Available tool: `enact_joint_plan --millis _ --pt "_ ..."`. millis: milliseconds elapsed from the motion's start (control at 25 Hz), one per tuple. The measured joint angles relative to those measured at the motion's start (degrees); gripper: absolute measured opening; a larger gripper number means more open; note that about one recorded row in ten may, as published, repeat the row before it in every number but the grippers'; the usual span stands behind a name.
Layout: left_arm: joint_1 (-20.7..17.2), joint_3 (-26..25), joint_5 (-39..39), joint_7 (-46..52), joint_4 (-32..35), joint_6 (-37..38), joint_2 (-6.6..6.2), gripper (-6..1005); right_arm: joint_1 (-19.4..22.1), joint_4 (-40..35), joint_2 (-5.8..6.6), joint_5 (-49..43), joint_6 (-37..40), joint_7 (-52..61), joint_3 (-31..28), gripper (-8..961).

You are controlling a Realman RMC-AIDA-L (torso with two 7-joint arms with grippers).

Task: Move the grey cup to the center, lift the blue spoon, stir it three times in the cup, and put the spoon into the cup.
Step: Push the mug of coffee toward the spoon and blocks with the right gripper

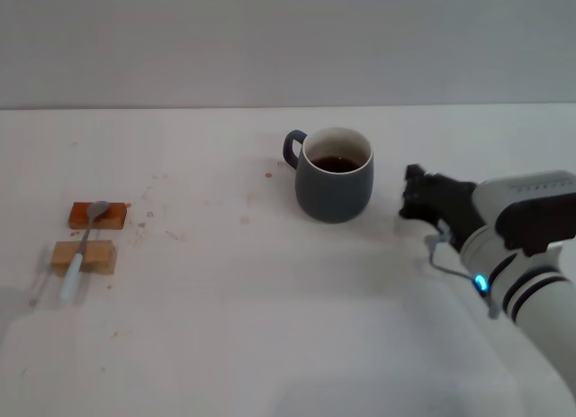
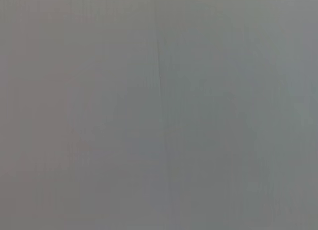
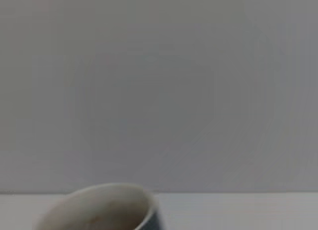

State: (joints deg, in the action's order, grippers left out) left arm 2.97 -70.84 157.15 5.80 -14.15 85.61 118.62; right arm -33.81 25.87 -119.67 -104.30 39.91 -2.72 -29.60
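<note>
The grey cup [image 1: 334,175] stands upright near the table's middle, handle pointing left and back, with dark liquid inside. Its rim also shows in the right wrist view [image 3: 99,207]. The blue spoon [image 1: 83,251] lies across two small wooden blocks at the left, its metal bowl on the far block and its pale handle pointing toward me. My right gripper [image 1: 416,197] is just right of the cup, apart from it, a little above the table. My left gripper is out of view.
Two wooden blocks, a reddish one [image 1: 97,216] and a tan one [image 1: 84,257], sit at the left under the spoon. Small brown stains dot the white table [image 1: 225,282]. A grey wall stands behind. The left wrist view shows only a plain grey surface.
</note>
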Motion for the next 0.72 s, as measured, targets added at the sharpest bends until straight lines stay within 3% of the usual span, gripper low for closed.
enact_joint_plan --millis 720 --pt "0.4 -0.1 0.0 -0.2 0.0 -0.2 -0.03 794 -6.1 -4.5 0.31 -0.3 -4.3 -0.2 -4.9 -1"
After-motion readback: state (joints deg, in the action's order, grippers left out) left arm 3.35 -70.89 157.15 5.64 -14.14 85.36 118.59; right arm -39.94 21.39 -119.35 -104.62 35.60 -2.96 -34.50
